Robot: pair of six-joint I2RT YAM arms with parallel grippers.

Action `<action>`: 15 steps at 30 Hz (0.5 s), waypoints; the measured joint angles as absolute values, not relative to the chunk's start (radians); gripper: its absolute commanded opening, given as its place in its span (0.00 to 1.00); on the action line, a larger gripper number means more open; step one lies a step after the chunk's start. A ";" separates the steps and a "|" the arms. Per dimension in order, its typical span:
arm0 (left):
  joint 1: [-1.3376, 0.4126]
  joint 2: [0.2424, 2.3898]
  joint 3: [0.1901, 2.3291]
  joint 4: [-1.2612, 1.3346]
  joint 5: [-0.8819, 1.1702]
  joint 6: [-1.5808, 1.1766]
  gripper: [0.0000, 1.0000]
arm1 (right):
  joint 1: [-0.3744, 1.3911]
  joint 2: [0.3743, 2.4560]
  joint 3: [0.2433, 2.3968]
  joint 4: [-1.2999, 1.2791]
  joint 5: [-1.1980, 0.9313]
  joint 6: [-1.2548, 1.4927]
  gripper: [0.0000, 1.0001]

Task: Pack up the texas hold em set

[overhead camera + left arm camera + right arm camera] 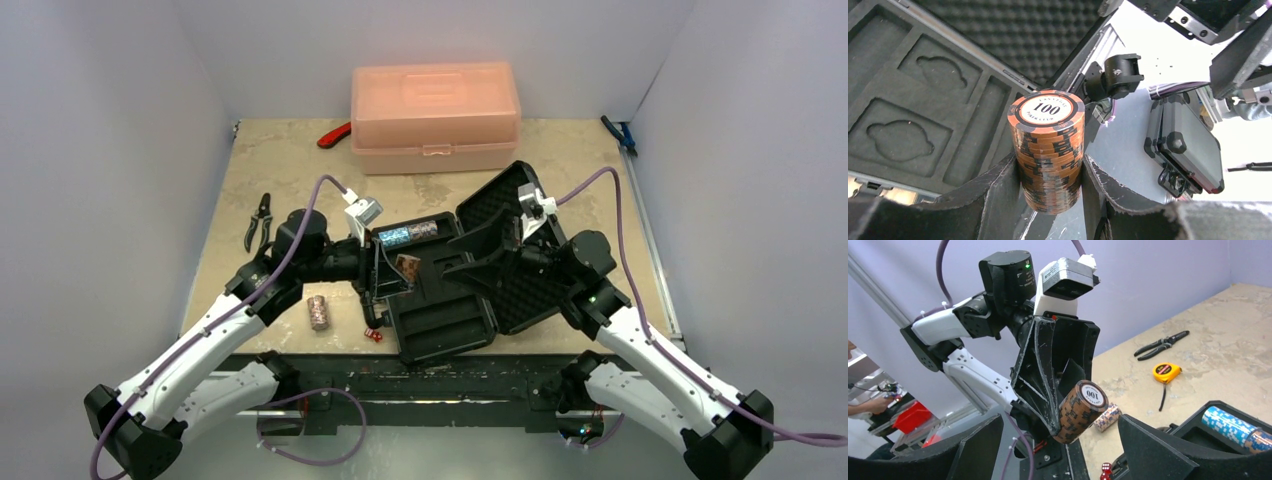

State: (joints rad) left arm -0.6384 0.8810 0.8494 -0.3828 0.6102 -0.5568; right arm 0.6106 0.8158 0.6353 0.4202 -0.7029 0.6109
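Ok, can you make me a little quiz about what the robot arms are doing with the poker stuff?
1. True or false: the left gripper holds a chip stack marked 100.
2. What colour are the chips lying in the briefcase? A blue, B green, C yellow.
3. Where do the red dice lie?
Key: 1 true; 2 A; 3 on the table, beside the briefcase.
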 measured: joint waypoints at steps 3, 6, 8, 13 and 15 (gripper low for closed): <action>-0.638 0.882 0.855 -0.355 0.636 -0.556 0.00 | 0.611 0.818 0.635 0.449 -0.698 0.638 0.86; -0.638 0.885 0.862 -0.341 0.650 -0.556 0.00 | 0.611 0.837 0.635 0.468 -0.683 0.672 0.84; -0.640 0.888 0.865 -0.331 0.654 -0.556 0.00 | 0.611 0.860 0.636 0.473 -0.667 0.690 0.82; -0.642 0.911 0.875 -0.303 0.658 -0.556 0.00 | 0.617 0.952 0.652 0.446 -0.627 0.720 0.80; -0.642 0.922 0.877 -0.299 0.657 -0.556 0.00 | 0.629 0.971 0.664 0.418 -0.603 0.726 0.80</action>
State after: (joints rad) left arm -0.6418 0.9218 0.8772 -0.2989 0.6571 -0.5560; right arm 0.6292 0.9714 0.6643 0.4175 -0.6025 0.7258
